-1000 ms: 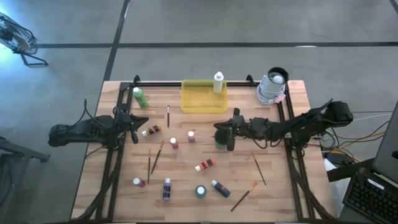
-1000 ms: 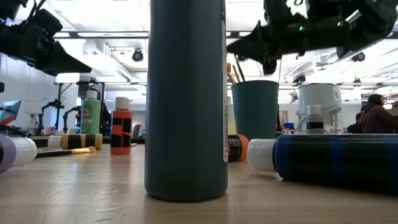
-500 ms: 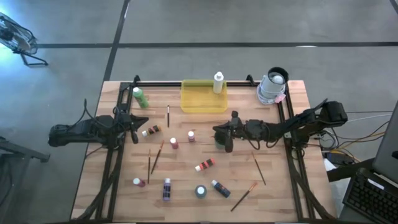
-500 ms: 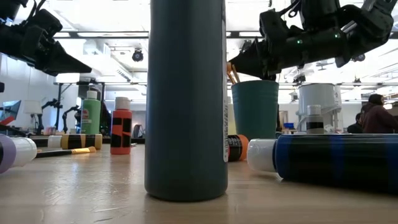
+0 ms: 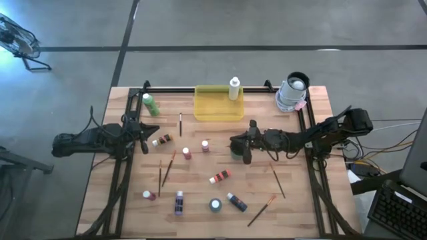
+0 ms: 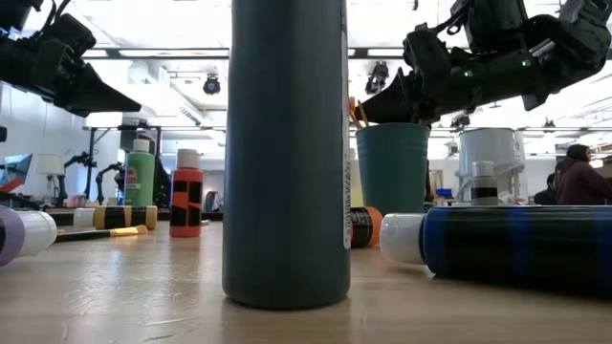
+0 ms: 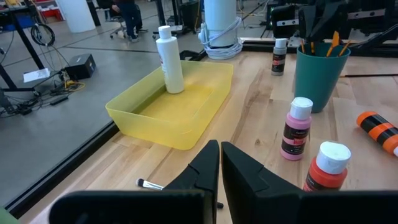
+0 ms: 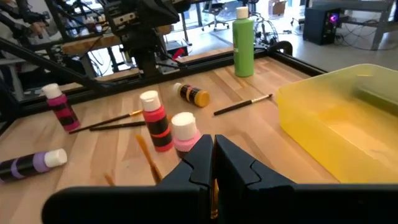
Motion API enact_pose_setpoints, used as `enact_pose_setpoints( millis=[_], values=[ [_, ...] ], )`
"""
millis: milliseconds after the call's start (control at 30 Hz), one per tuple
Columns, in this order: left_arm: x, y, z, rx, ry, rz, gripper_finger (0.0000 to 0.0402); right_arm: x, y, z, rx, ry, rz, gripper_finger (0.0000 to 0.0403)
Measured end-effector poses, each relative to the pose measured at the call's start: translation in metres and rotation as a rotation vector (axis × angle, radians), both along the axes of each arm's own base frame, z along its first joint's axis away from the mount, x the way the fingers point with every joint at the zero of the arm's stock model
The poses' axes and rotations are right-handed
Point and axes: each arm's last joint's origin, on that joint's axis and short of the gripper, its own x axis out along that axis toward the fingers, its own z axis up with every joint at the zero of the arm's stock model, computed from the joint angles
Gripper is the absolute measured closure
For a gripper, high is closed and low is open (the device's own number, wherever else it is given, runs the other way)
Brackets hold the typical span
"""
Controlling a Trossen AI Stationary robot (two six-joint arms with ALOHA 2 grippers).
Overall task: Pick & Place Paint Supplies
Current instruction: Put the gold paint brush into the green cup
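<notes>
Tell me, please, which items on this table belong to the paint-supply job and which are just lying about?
Job items:
- green bottle
- white bottle standing in the tray
- red bottle
- pink bottle
- brushes
- yellow tray

Lying about:
- green cup
- white roll at the table's corner

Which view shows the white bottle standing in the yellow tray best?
The left wrist view: the white bottle stands upright inside the yellow tray, near its far wall. The high view shows it small from above. The low and right wrist views don't show it.
</notes>
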Motion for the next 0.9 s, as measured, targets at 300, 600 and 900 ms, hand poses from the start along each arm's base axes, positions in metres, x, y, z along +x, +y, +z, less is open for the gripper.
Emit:
enact_pose_setpoints(
  millis=[300, 600, 900],
  values=[
    [0.0, 0.0, 0.0, 0.0, 0.0, 0.0, 0.0378, 0.0, 0.001, 0.0, -0.004, 0.0, 0.025, 0.0387],
    [0.0, 0.0, 0.0, 0.0, 0.0, 0.0, 0.0378, 0.0, 0.001, 0.002, 0.021, -0.024, 0.022, 0.032],
    [0.0, 0.0, 0.0, 0.0, 0.0, 0.0, 0.0378, -0.009, 0.0, 0.032, -0.067, -0.152, 0.025, 0.0263]
  ],
)
